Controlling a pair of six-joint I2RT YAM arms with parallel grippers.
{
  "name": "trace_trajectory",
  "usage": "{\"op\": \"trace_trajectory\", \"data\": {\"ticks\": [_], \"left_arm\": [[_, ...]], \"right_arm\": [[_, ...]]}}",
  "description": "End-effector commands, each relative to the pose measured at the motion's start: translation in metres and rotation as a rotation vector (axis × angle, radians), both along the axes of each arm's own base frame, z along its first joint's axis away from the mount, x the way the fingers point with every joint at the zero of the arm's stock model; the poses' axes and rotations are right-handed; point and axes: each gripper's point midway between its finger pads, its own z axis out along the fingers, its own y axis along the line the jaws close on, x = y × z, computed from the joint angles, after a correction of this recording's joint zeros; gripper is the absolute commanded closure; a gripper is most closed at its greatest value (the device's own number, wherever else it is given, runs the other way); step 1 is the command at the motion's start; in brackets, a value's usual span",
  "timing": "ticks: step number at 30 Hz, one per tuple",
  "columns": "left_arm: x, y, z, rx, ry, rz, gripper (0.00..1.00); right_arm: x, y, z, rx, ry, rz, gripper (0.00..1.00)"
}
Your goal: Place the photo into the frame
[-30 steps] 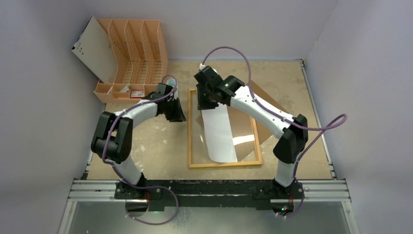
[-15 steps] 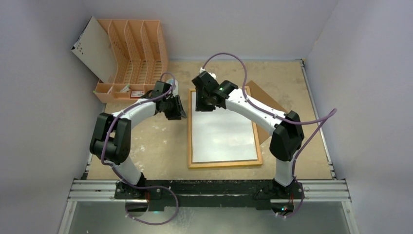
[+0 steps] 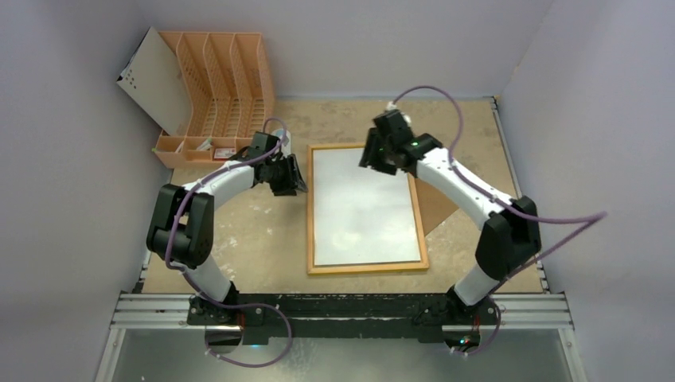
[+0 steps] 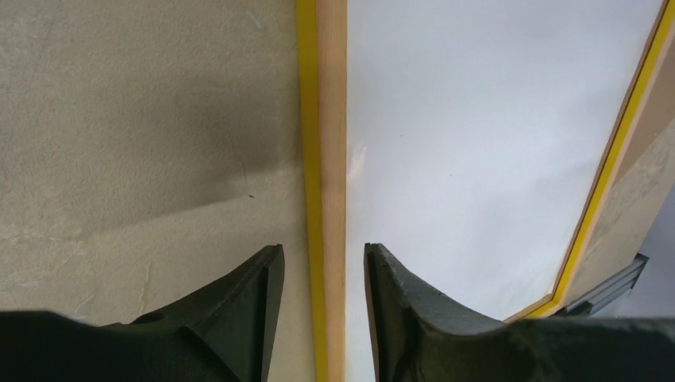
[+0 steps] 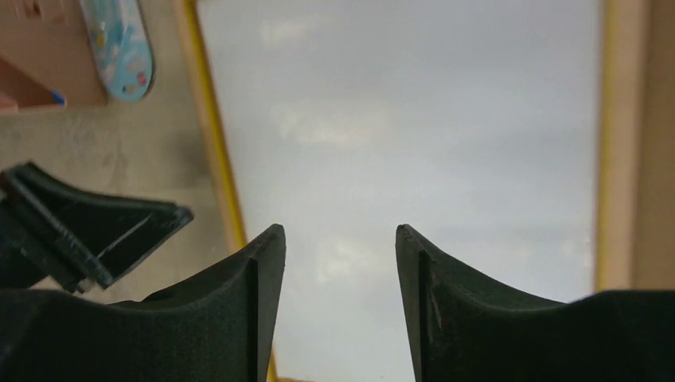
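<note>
The frame (image 3: 366,269) lies face down on the table, with its wood-coloured back edge up and its yellow rim at the outer side. The photo (image 3: 364,205) lies flat inside it, plain white back up. My left gripper (image 3: 296,181) is open at the frame's left rail. In the left wrist view (image 4: 324,263) its fingers straddle the rail (image 4: 330,119) without touching it, with the photo (image 4: 477,143) to the right. My right gripper (image 3: 372,157) is open and empty above the photo's far end. The right wrist view (image 5: 338,239) shows the white sheet (image 5: 398,119) below it.
A brown backing board (image 3: 435,211) sticks out from under the frame's right side. An orange slotted file rack (image 3: 227,87) stands at the back left, with a white panel (image 3: 151,79) leaning beside it. Walls close in on the table at both sides and behind.
The photo was curled up in my right gripper; it has been let go and now lies flat in the frame. The right gripper has moved to the right. The left arm has barely moved.
</note>
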Motion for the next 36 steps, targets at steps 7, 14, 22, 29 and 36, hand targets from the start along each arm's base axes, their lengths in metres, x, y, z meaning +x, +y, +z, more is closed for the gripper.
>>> {"op": "trace_trajectory", "data": {"ticks": [7, 14, 22, 29, 36], "left_arm": [[0.002, -0.008, -0.007, -0.019, 0.000, -0.060, 0.49], [-0.002, -0.010, -0.018, -0.005, 0.021, -0.070, 0.38], [-0.002, -0.011, -0.023, -0.006, 0.041, -0.065, 0.38], [0.005, -0.005, -0.020, 0.031, 0.031, -0.040, 0.38], [0.014, 0.006, -0.016, 0.096, 0.007, -0.008, 0.38]], "right_arm": [[0.011, -0.136, -0.025, -0.100, -0.064, -0.211, 0.27], [-0.007, -0.157, -0.079, -0.133, 0.027, -0.220, 0.16], [-0.020, -0.142, -0.117, -0.076, 0.115, -0.129, 0.14], [-0.022, -0.110, -0.124, 0.048, 0.128, 0.029, 0.19], [-0.016, -0.085, -0.109, 0.156, 0.066, 0.160, 0.23]]}}
